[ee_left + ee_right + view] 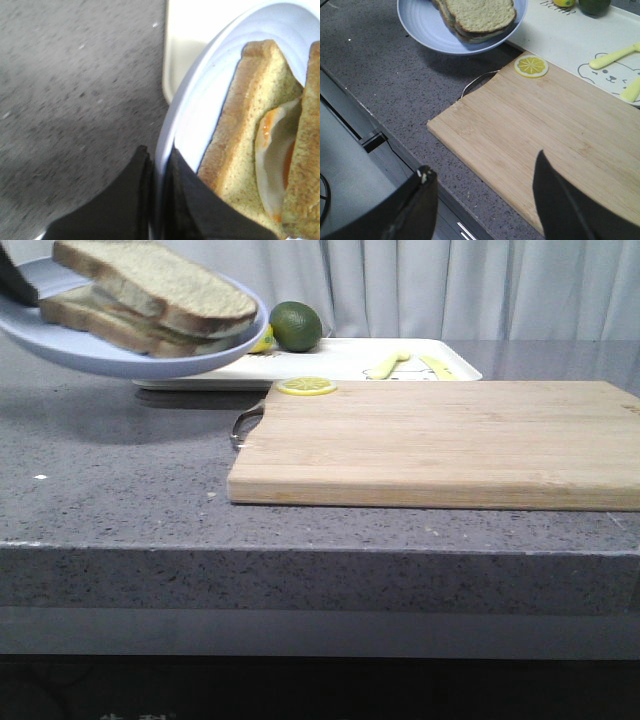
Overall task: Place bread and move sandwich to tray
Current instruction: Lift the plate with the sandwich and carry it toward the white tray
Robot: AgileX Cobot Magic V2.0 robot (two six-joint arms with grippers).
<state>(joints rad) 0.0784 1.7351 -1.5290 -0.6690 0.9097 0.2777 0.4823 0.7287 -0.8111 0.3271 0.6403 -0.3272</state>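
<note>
The sandwich (150, 295), two toast slices with a fried egg (272, 160) between them, lies on the round pale-blue plate (100, 348). My left gripper (160, 157) is shut on the plate's rim and holds it in the air above the counter, beside the near left corner of the white tray (340, 358). The plate and sandwich (480, 15) also show in the right wrist view. My right gripper (482, 177) is open and empty above the front edge of the wooden cutting board (555, 130). I see no separate plain bread slice.
A lime (296, 325), a yellow fruit piece (264, 341) and yellow utensils (405, 364) lie on the tray. A lemon slice (307, 386) sits on the cutting board's (440, 445) far left corner. The grey counter (110, 470) drops off at its front edge.
</note>
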